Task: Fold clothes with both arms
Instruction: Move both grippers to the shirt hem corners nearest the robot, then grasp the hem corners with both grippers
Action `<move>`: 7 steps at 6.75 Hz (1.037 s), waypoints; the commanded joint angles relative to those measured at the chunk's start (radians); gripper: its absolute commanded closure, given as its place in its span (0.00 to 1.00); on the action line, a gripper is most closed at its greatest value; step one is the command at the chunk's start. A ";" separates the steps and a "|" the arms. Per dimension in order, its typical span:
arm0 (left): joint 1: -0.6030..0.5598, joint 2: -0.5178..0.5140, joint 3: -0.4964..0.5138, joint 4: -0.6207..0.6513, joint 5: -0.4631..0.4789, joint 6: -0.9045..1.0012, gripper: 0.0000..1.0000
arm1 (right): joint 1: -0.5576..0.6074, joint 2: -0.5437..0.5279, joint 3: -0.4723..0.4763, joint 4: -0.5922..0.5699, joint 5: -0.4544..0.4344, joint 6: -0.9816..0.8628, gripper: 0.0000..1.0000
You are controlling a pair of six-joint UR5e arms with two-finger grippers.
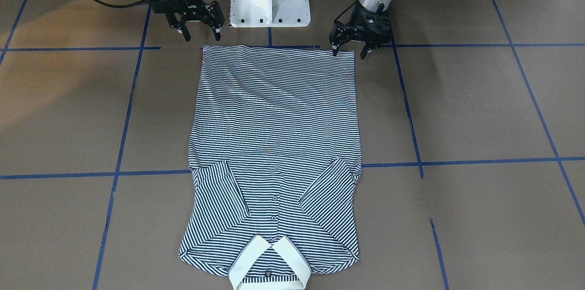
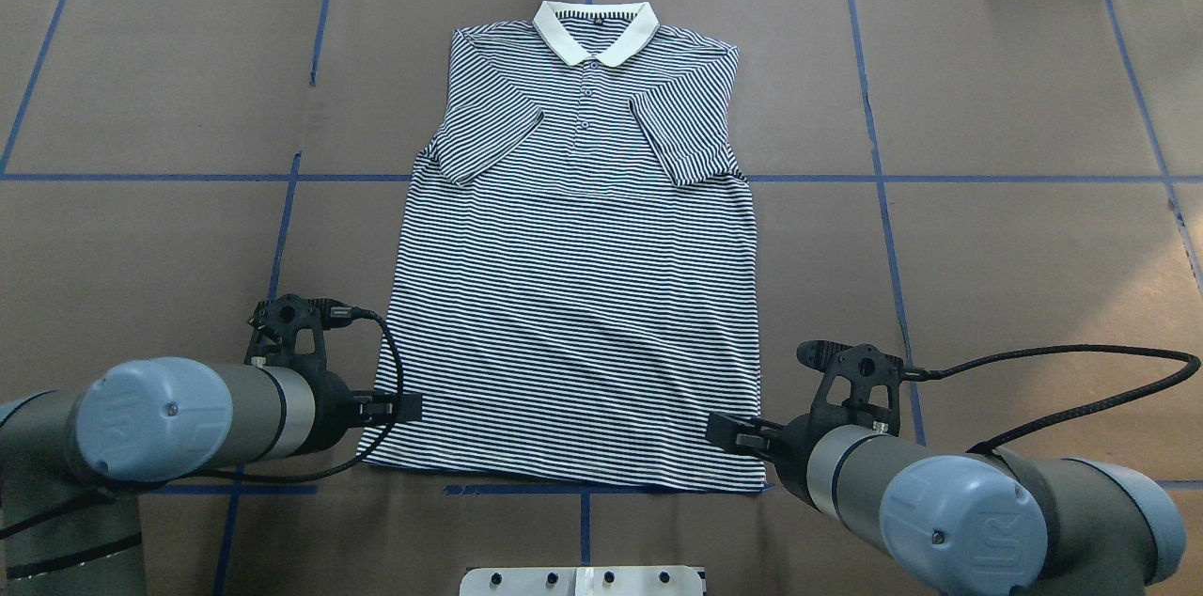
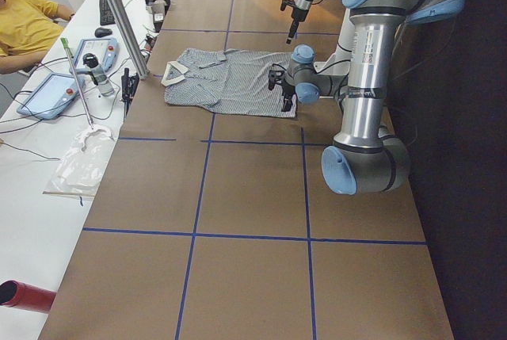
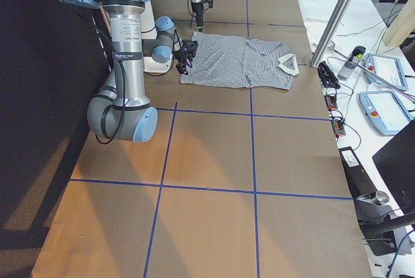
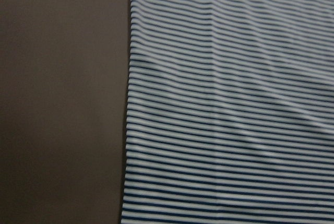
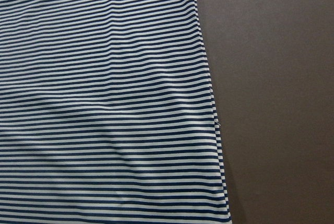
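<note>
The polo shirt [image 1: 274, 120] lies flat, front up, on the desk [image 1: 480, 107]. Its hem is nearest both sets of fingers, its collar [image 1: 269, 267] farthest from them, and both sleeves are folded in over the chest. The left gripper [image 1: 350, 50] hangs at its hem corner, one fingertip at the cloth's edge. The right gripper [image 1: 202, 33] hovers just short of its own corner, apart from the cloth. Both pairs of fingers are released, spread wide, grasping nothing. The step in hand looks like pinching the two hem corners for a lengthwise fold. To do it well, each gripper should descend with a corner between its fingers and catch both layers. Then both should lift evenly, keeping the hem taut and square.
</note>
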 commanded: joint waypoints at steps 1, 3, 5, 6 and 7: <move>0.061 0.024 0.006 0.001 0.052 -0.060 0.33 | -0.010 -0.001 0.000 0.001 -0.021 0.005 0.03; 0.063 0.025 0.021 0.004 0.054 -0.061 0.43 | -0.014 -0.001 0.000 0.001 -0.022 0.007 0.03; 0.063 0.027 0.024 0.004 0.052 -0.061 0.52 | -0.017 -0.001 -0.002 0.001 -0.036 0.010 0.02; 0.063 0.027 0.024 0.007 0.054 -0.061 0.56 | -0.019 -0.001 -0.002 0.001 -0.036 0.011 0.02; 0.064 0.027 0.029 0.010 0.054 -0.061 0.75 | -0.019 -0.001 -0.002 0.001 -0.036 0.011 0.02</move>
